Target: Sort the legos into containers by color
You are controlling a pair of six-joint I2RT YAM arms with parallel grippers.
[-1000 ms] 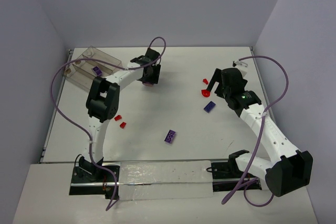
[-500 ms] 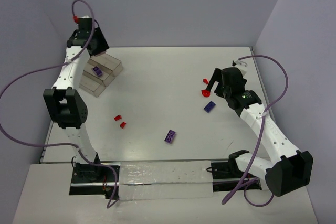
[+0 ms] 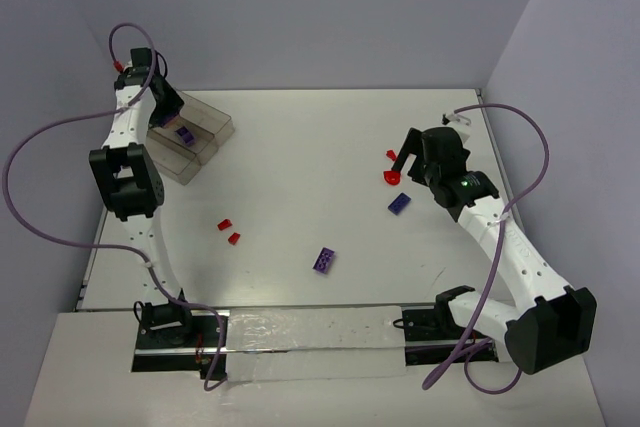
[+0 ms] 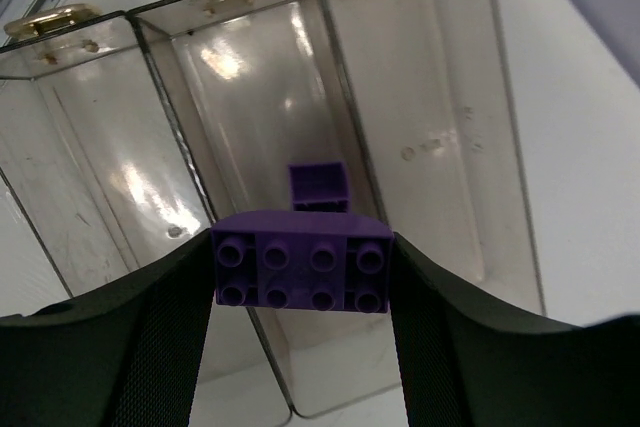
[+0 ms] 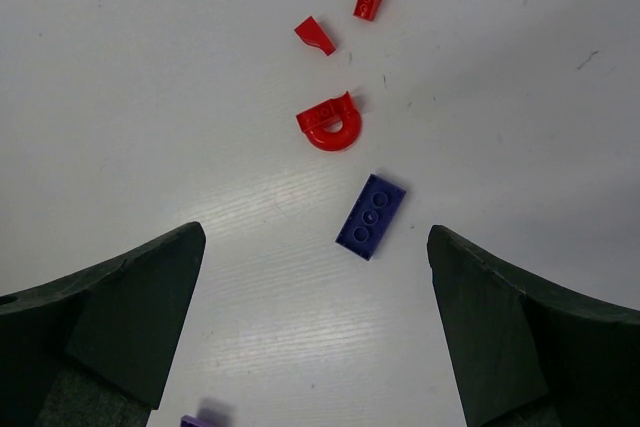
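purple brick ready to drop in the tray

the left tool (image 4: pixel 300 292) is gripping a purple brick (image 4: pixel 302 265) by its two ends. it holds the brick over the middle part of the clear tray (image 4: pixel 440 127). another purple piece (image 4: pixel 319 187) lies at the bottom of that part, so this looks like the right spot. next, the tool needs to open and let the brick fall in. the right tool (image 5: pixel 312 247) is wide open and holds nothing. it hangs above a flat dark blue brick (image 5: pixel 371 215) and a round red piece (image 5: pixel 330 125) on the desk (image 5: pixel 150 97).

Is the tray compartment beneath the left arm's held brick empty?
No, a small purple brick lies on its floor, just beyond the held purple brick.
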